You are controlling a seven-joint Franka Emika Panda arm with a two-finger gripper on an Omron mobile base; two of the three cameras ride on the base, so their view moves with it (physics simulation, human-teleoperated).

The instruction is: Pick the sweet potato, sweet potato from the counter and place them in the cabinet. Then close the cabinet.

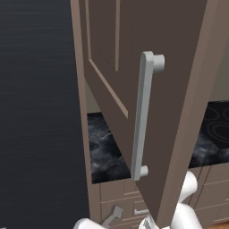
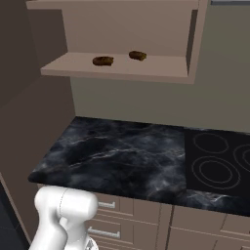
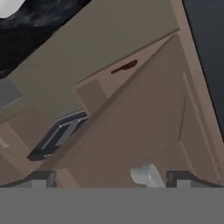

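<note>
Currently, left to right in the left base view: dark wall panel, then the cabinet (image 1: 147, 27) door swung out toward the camera, recessed panel facing left, light-grey bar handle (image 1: 142, 117) vertical on its front face. Behind and below the door, the black marble table (image 1: 105, 152); drawers (image 1: 117, 197) with short silver handles under it.

Right base view, left to right: white arm (image 2: 61, 215) at lower left, table (image 2: 122, 151) slab across the middle, black cooktop (image 2: 219, 163) with ring marks set into it on the right. Above, the cabinet (image 2: 117, 68) interior is open. Two sweet potatoes lie on its shelf: left sweet potato (image 2: 103, 60), right sweet potato (image 2: 137, 55), near each other but apart, neither on the table.

Hand view is rolled: claw (image 3: 111, 179) tips sit spread wide at the bottom edge, the door handle's end between them. The grey handle (image 3: 146, 175) end shows just between and above the tips; contact with it can't be told. Door panel runs up to the right; one sweet potato (image 3: 124, 67) visible as a dark sliver on the shelf.
</note>
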